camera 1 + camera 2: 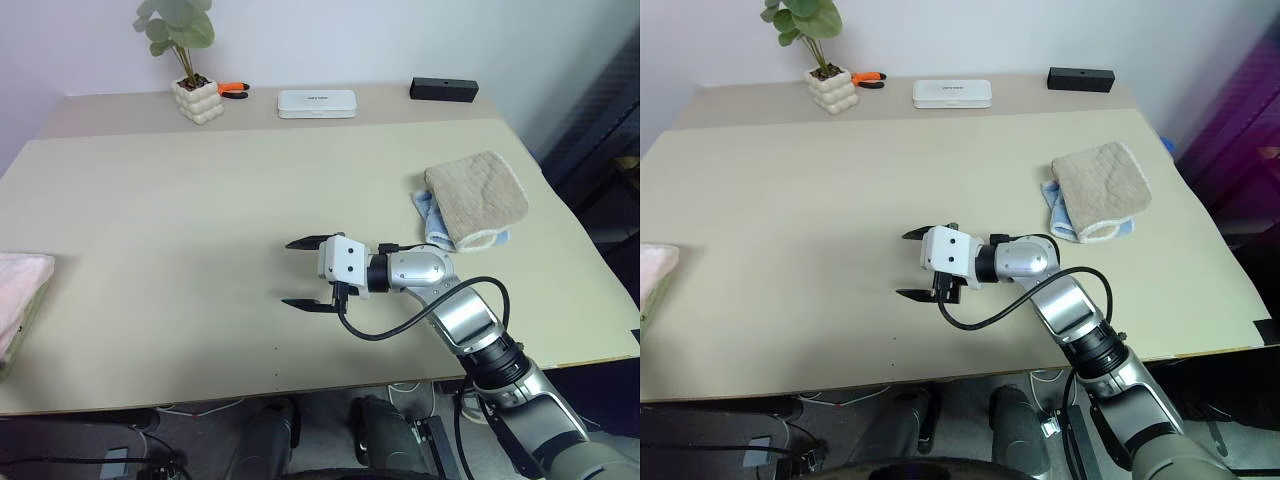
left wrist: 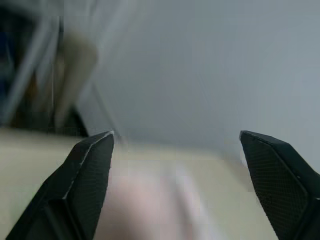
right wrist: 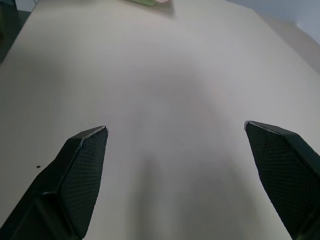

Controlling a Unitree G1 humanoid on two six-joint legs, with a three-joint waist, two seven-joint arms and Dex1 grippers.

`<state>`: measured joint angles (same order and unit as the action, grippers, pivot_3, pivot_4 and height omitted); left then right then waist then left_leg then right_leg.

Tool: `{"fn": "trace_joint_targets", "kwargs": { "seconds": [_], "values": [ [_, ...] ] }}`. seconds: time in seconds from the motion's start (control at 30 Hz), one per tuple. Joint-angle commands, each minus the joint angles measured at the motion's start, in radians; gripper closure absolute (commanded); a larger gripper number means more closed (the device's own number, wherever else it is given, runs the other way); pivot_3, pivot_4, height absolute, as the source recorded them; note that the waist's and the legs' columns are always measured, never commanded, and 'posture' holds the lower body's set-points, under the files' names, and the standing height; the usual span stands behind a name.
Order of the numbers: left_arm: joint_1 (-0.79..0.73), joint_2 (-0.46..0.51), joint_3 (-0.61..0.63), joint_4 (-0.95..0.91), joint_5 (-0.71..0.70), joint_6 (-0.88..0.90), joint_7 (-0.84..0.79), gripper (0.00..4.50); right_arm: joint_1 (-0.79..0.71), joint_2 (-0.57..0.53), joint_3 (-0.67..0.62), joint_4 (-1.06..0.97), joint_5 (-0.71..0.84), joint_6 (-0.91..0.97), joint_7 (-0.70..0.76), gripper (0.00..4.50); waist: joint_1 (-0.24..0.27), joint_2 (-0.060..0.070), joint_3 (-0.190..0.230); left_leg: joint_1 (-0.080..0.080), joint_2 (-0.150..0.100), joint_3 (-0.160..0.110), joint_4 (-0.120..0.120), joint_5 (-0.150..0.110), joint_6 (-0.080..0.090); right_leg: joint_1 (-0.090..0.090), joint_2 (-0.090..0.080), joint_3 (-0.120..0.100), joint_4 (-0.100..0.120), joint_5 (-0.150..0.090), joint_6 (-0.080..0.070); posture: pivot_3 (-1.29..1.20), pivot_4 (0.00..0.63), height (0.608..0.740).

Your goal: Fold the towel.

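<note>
The pale pink towel lies folded at the table's far left edge, partly cut off by the picture's border. In the left wrist view it is a blurred pink patch below my left gripper, whose two black fingers stand wide apart with nothing between them. My right gripper hovers over the middle of the table, pointing left, open and empty, far from the towel. Bare tabletop lies between its fingers in the right wrist view.
A beige quilted towel with a blue underside lies at the right. Along the back stand a potted plant, an orange-handled tool, a white box and a black box. A pale green cloth peeks from under the pink towel.
</note>
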<state>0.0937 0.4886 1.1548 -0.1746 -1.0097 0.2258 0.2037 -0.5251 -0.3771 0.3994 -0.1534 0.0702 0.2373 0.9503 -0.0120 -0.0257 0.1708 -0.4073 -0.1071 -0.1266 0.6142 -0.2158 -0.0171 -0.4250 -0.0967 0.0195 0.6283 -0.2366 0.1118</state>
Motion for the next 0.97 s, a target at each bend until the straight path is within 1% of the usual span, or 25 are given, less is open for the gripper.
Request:
{"fn": "trace_joint_targets", "kwargs": {
  "seconds": [0.03, 0.1, 0.17, 0.23, 0.27, 0.3, 0.43, 0.57, 0.7, 0.83, 0.97],
  "values": [
    [0.061, 0.100, -0.127, -0.106, 0.133, 0.026, -0.116, 0.38, -0.034, 0.006, -0.063, -0.001, 0.047, 0.021, -0.009, 0.00, 0.006, 0.000, 0.000, 0.000, 0.000, 0.000, 0.000, 0.000, 0.000, 0.000, 0.000, 0.000, 0.000, 0.000, 0.000, 0.00, 0.150, 0.740],
    [0.094, 0.149, -0.249, -0.169, 0.193, 0.055, -0.200, 0.38, -0.043, 0.004, -0.094, 0.013, 0.062, 0.040, -0.020, 0.00, 0.015, 0.001, 0.000, 0.000, 0.000, 0.000, 0.000, -0.001, -0.002, 0.000, 0.000, 0.000, -0.001, 0.000, -0.001, 0.00, 0.150, 0.740],
    [0.099, 0.173, -0.366, -0.219, 0.227, 0.076, -0.270, 0.38, -0.053, 0.002, -0.127, 0.027, 0.077, 0.062, -0.036, 0.00, 0.020, 0.002, 0.001, 0.000, 0.000, 0.000, 0.000, -0.002, -0.003, 0.000, 0.000, 0.000, -0.002, 0.000, -0.002, 0.00, 0.150, 0.740],
    [0.106, 0.221, -0.572, -0.277, 0.329, 0.095, -0.368, 0.38, -0.060, -0.004, -0.185, 0.054, 0.089, 0.093, -0.079, 0.00, 0.022, 0.002, 0.001, 0.000, 0.000, 0.001, 0.000, -0.002, -0.003, 0.001, 0.000, 0.000, -0.003, 0.000, -0.002, 0.00, 0.150, 0.740],
    [0.101, 0.228, -0.671, -0.292, 0.365, 0.096, -0.419, 0.38, -0.063, -0.011, -0.220, 0.074, 0.085, 0.116, -0.115, 0.00, 0.022, 0.002, 0.001, 0.000, 0.000, 0.001, -0.001, -0.002, -0.003, 0.001, 0.000, 0.000, -0.003, 0.000, -0.002, 0.00, 0.150, 0.740],
    [0.088, 0.220, -0.742, -0.296, 0.388, 0.095, -0.452, 0.38, -0.065, -0.020, -0.250, 0.093, 0.082, 0.136, -0.145, 0.00, 0.021, 0.003, 0.001, 0.000, 0.000, 0.002, -0.001, -0.002, -0.002, 0.001, 0.000, 0.001, -0.003, 0.000, -0.002, 0.00, 0.150, 0.740],
    [0.025, 0.178, -0.882, -0.309, 0.431, 0.121, -0.486, 0.38, -0.036, -0.079, -0.344, 0.131, 0.103, 0.191, -0.176, 0.00, 0.015, 0.003, 0.002, -0.001, 0.001, 0.005, -0.003, -0.001, 0.001, -0.003, 0.000, 0.003, -0.003, 0.001, -0.002, 0.00, 0.150, 0.740],
    [-0.025, 0.162, -0.939, -0.295, 0.458, 0.146, -0.527, 0.38, 0.013, -0.118, -0.405, 0.120, 0.140, 0.228, -0.181, 0.00, 0.015, 0.005, 0.003, -0.001, 0.003, 0.005, -0.004, -0.001, 0.001, -0.003, 0.000, 0.003, -0.001, 0.002, -0.001, 0.00, 0.150, 0.740],
    [-0.045, 0.156, -0.943, -0.273, 0.470, 0.158, -0.572, 0.38, 0.042, -0.130, -0.430, 0.112, 0.156, 0.241, -0.194, 0.00, 0.003, 0.005, 0.003, -0.001, 0.003, 0.006, -0.002, -0.001, 0.001, -0.003, 0.000, 0.004, -0.001, 0.001, -0.002, 0.00, 0.150, 0.740],
    [-0.043, 0.158, -0.939, -0.260, 0.489, 0.160, -0.613, 0.38, 0.074, -0.140, -0.443, 0.101, 0.160, 0.247, -0.211, 0.00, 0.002, 0.005, 0.003, -0.001, 0.003, 0.006, -0.002, -0.001, 0.001, -0.003, 0.000, 0.003, -0.001, 0.001, -0.002, 0.00, 0.150, 0.740],
    [-0.039, 0.138, -0.921, -0.265, 0.503, 0.166, -0.607, 0.38, 0.075, -0.138, -0.434, 0.089, 0.174, 0.262, -0.209, 0.00, 0.001, 0.005, 0.003, -0.001, 0.003, 0.006, -0.002, -0.001, 0.001, -0.002, 0.000, 0.003, -0.001, 0.001, -0.001, 0.00, 0.150, 0.740]
  ]
}}
